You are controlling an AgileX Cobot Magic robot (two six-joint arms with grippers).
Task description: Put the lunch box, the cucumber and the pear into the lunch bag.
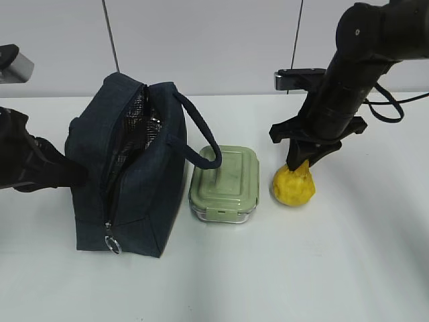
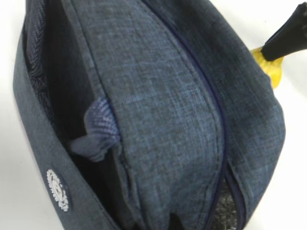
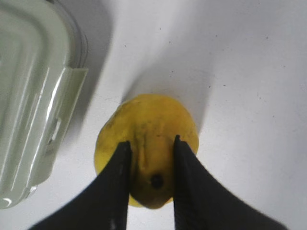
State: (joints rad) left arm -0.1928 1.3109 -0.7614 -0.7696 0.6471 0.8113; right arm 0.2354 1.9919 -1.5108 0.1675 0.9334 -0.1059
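Item 1, the pear [image 1: 293,186]: yellow, bumpy, upright on the white table [image 1: 335,268], just right of the lunch box. Its long axis runs vertical, neck up. The right wrist view looks straight down that axis onto the stem end [image 3: 156,180].

Item 2, right gripper [image 1: 301,163]: poised directly above the pear, pointing down. Its two black fingers [image 3: 117,177] stand on either side of the narrow neck, narrowly parted, with the inner faces at or very near the skin. I judge a grip is forming or just made; the pear's base looks to rest on the table.

Item 3, the lunch box [image 1: 225,182]: sage-green lid, flat on the table between pear and bag, close by both.

Item 4, the lunch bag [image 1: 127,174]: navy, upright, zipper open along the top, silver lining showing, loop handle [image 1: 201,134] arching towards the box. It lies to the left of the pear, beyond the box, so I judge the carry must go up and leftward over the box to the mouth.

Item 5, left gripper: its arm [image 1: 37,171] presses against the bag's left side; the wrist view shows mostly fabric, with the pear and the right gripper's tip at the edge; its fingers are shut.

Item 6, the cucumber: not visible in any view.
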